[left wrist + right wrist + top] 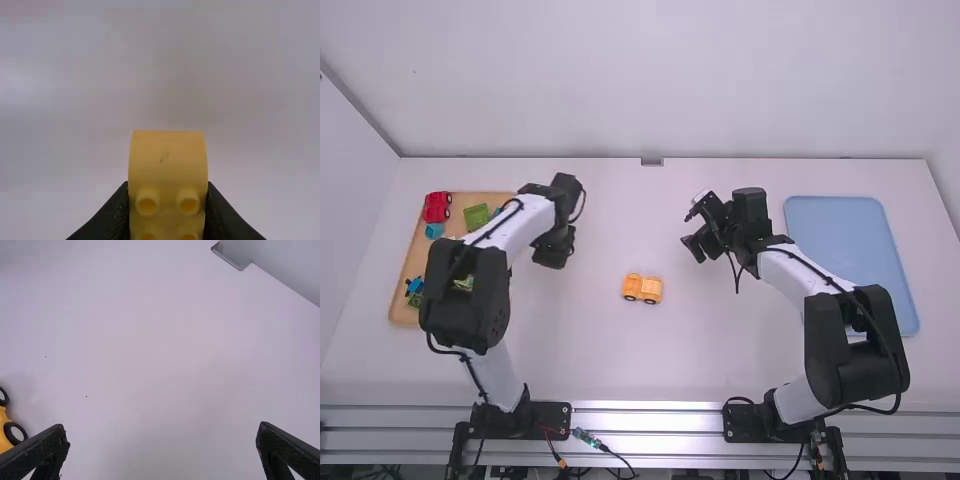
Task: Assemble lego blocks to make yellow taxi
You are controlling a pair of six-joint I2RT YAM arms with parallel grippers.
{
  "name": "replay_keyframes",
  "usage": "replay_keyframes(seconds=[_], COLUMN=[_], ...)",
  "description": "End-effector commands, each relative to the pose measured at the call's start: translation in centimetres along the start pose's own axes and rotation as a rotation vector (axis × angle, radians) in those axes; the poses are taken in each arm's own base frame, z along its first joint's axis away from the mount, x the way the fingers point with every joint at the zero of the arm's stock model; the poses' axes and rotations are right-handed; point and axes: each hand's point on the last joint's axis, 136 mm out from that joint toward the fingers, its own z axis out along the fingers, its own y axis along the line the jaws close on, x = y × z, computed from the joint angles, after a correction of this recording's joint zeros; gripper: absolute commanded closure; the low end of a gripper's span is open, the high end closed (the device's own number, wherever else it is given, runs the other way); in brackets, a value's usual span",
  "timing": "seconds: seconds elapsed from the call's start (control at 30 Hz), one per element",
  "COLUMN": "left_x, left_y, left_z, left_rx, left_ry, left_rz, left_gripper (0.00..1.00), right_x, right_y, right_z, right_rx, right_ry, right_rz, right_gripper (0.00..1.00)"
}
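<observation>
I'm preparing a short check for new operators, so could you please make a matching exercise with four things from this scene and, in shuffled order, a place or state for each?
Things:
1. Yellow studded block
2. Yellow wheeled piece
3. Blue tray
4. Right tool

Places and states:
A. At the right side of the table
B. Empty, with its fingers spread apart
C. Gripped between the fingers of the left tool
D. Standing on the table between the two arms

Right pairs: 1-C, 2-D, 3-A, 4-B
</observation>
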Motion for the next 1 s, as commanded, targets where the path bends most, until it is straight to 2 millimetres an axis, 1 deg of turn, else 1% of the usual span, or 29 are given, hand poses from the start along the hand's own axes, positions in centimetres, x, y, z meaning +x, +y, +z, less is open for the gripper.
replay_keyframes(seconds=[0.0, 0.13, 0.27, 0.33, 0.47, 0.67, 0.73, 0.8, 0.87, 0.97], left_x=[1.8, 4.9, 6.4, 6.6, 7.8, 8.2, 9.0, 9.1, 9.3, 9.4], left_y=[0.5, 0.9, 1.6, 1.6, 1.8, 1.9, 2.1, 2.2, 2.2, 2.2], left_z=[-1.1, -0.3, 1.0, 1.3, 1.8, 2.8, 3.4, 3.7, 4.2, 4.8], left_rx=[0.025, 0.055, 0.069, 0.074, 0.072, 0.085, 0.087, 0.090, 0.106, 0.122], left_ry=[-0.037, -0.043, -0.042, -0.037, 0.025, 0.046, 0.087, 0.101, 0.108, 0.108], left_rz=[-0.094, -0.080, -0.078, -0.070, -0.071, -0.076, -0.075, -0.079, -0.081, -0.082], left_gripper=[0.98, 0.98, 0.98, 0.98, 0.98, 0.95, 0.94, 0.94, 0.93, 0.86], right_x=[-1.9, -1.9, -1.8, -1.8, -1.8, -1.9, -1.9, -1.9, -1.9, -1.9], right_y=[-0.4, -0.5, -0.7, -0.7, -0.6, -0.5, -0.3, -0.3, -0.4, -0.3], right_z=[-0.7, -0.7, -0.8, -0.8, -0.8, -0.7, -0.7, -0.7, -0.7, -0.7], right_rx=[0.013, 0.015, 0.016, 0.016, 0.015, 0.013, 0.010, 0.009, 0.010, 0.009], right_ry=[-0.042, -0.042, -0.043, -0.043, -0.043, -0.043, -0.043, -0.044, -0.044, -0.044], right_rz=[-0.015, -0.013, -0.009, -0.010, -0.010, -0.013, -0.017, -0.016, -0.016, -0.016], right_gripper=[0.01, 0.01, 0.01, 0.01, 0.01, 0.01, 0.01, 0.01, 0.01, 0.01])
